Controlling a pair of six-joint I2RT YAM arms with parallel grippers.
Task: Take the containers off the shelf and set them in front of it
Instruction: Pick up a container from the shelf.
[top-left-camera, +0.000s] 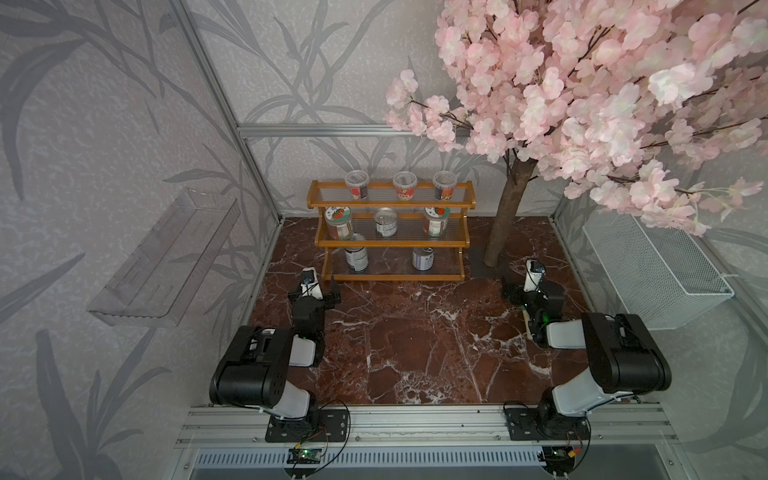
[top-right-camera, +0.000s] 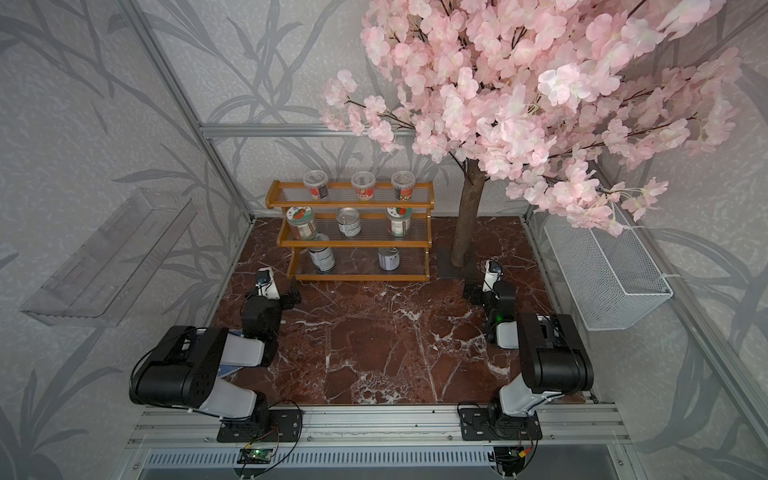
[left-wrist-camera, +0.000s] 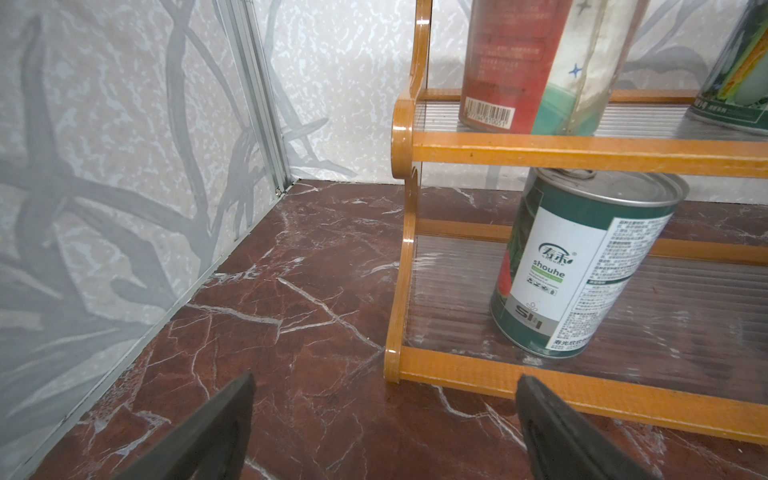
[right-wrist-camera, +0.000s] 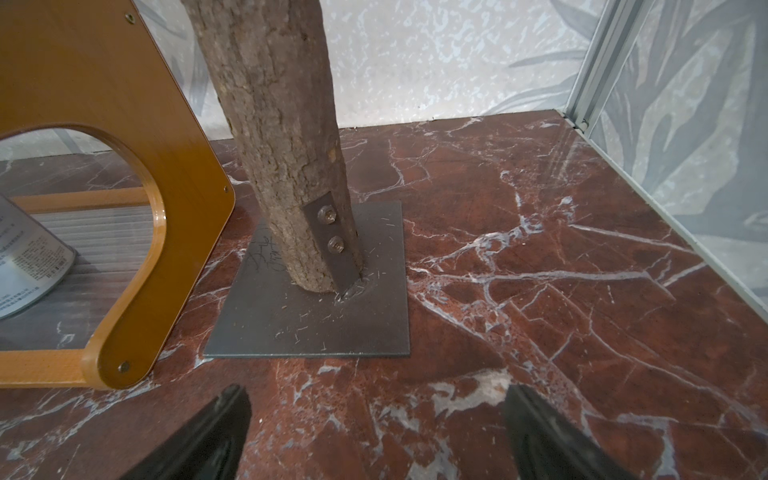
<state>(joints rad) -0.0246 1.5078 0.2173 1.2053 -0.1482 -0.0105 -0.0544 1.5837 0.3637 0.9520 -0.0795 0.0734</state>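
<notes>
On the red marble table, back by the wall: the shelf, with all eight containers on it.

Top tier: three clear cups in a row.
Middle tier: left jar, middle can, right jar.
Bottom tier: green-labelled can toward the left end, second can toward the right.

My left jaws are spread wide and hold nothing. They sit low over the table at the shelf's front left corner, with the green-labelled can just ahead.

My right jaws are also spread wide and empty. They are off the shelf's right end, facing the tree trunk and its metal base plate.
</notes>
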